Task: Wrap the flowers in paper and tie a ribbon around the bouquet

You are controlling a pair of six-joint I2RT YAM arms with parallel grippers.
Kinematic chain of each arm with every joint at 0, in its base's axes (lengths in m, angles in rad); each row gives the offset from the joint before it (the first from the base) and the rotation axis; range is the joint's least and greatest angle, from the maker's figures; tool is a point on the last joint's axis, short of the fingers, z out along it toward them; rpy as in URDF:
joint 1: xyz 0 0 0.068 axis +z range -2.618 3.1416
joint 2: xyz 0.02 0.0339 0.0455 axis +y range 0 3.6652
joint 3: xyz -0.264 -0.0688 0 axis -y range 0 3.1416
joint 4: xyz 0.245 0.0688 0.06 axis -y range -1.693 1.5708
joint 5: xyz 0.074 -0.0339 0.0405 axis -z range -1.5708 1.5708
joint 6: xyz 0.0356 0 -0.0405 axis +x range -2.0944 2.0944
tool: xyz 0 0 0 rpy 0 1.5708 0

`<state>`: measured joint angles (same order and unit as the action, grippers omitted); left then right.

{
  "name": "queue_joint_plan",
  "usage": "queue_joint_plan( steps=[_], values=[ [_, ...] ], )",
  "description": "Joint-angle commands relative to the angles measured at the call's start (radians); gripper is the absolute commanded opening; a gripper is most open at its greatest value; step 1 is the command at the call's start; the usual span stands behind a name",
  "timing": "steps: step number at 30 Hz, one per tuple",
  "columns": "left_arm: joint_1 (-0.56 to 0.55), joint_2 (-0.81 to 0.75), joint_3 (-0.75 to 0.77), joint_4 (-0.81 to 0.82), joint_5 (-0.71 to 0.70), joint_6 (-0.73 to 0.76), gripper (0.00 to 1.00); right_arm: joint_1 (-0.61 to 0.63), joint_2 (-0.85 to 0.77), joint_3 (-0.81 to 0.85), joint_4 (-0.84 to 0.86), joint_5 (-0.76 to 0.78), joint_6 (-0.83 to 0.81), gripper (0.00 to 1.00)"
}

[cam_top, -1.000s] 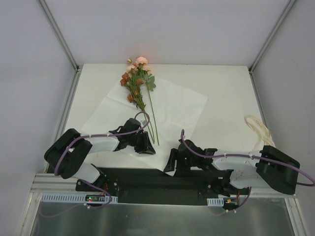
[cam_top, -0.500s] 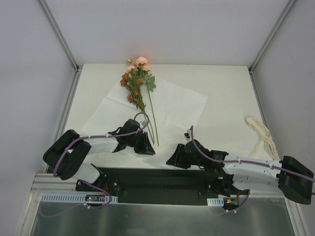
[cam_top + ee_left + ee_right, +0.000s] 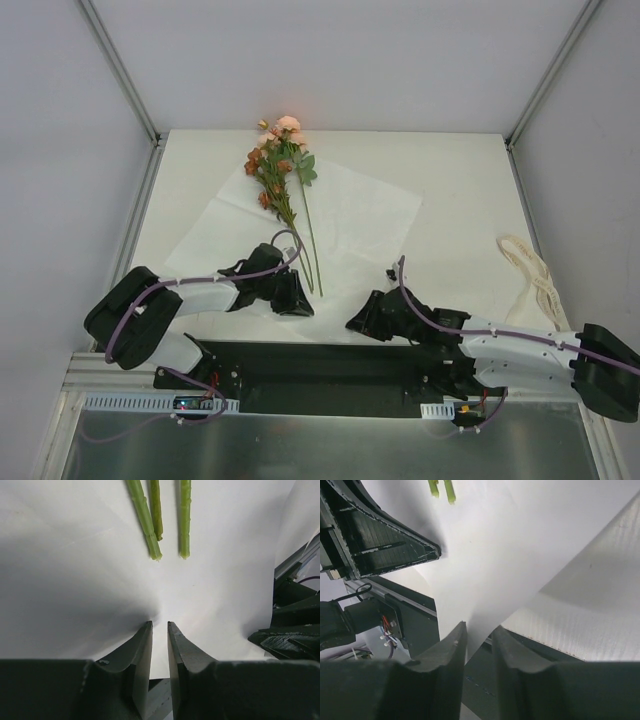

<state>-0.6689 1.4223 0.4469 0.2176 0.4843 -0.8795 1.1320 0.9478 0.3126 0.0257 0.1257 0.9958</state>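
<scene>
Flowers (image 3: 279, 165) lie on the paper (image 3: 350, 215), blooms over the paper's far corner and partly past its edge. Pink and peach heads are farthest out, rust ones nearer the sheet's middle. Stems (image 3: 148, 527) run diagonally toward the paper's near edge; the cut ends stop short of it, on bare paper. Left wrist view shows three stem ends, two close together and one slightly apart.

Paper is spread as a tilted sheet, one corner pointing far, one right, the near side by the arm bases.

Left gripper (image 3: 295, 303) sits at the paper's near edge, just past the stem ends. Its jaws are narrow, a thin slit, with the paper edge running across between the fingers and the sheet humped up left of the tips.

Right gripper (image 3: 360, 322) is at the paper's near right corner, beside the left gripper but apart from it. Its jaws are narrow, pinching the corner, which tapers into the gap and sits raised off the table (image 3: 460, 190) with shadow under it.

Ribbon (image 3: 530, 268) lies in loose loops well right of the paper, near the table's right edge.
</scene>
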Motion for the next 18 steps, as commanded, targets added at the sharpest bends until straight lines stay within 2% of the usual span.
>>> queue_joint_plan(
  steps=[1, 3, 4, 6, 8, 10, 11, 14, 18],
  values=[
    [-0.012, -0.04, 0.012, -0.056, -0.035, 0.025, 0.18, -0.003, -0.04, 0.012, -0.02, 0.022, -0.008, 0.18],
    [-0.011, -0.069, 0.056, -0.09, -0.03, 0.056, 0.19, -0.003, -0.041, 0.08, -0.073, 0.025, -0.121, 0.02],
    [-0.008, -0.085, 0.074, -0.145, -0.036, 0.066, 0.22, -0.006, -0.034, 0.104, -0.087, 0.025, -0.162, 0.0],
    [0.0, -0.149, 0.116, -0.19, -0.067, 0.086, 0.26, -0.017, 0.005, 0.172, -0.101, 0.015, -0.252, 0.0],
    [0.026, -0.21, 0.139, -0.249, -0.07, 0.096, 0.34, -0.067, 0.045, 0.218, -0.104, -0.03, -0.304, 0.0],
    [0.046, -0.244, 0.153, -0.273, -0.069, 0.102, 0.37, -0.139, 0.147, 0.3, -0.098, -0.087, -0.397, 0.01],
    [0.064, -0.278, 0.153, -0.288, -0.07, 0.105, 0.38, -0.162, 0.188, 0.328, -0.093, -0.168, -0.434, 0.0],
    [0.098, -0.336, 0.141, -0.305, -0.07, 0.111, 0.39, -0.228, 0.336, 0.465, -0.076, -0.285, -0.534, 0.0],
    [0.124, -0.419, 0.093, -0.319, -0.096, 0.114, 0.38, -0.296, 0.504, 0.621, -0.087, -0.371, -0.624, 0.0]
  ],
)
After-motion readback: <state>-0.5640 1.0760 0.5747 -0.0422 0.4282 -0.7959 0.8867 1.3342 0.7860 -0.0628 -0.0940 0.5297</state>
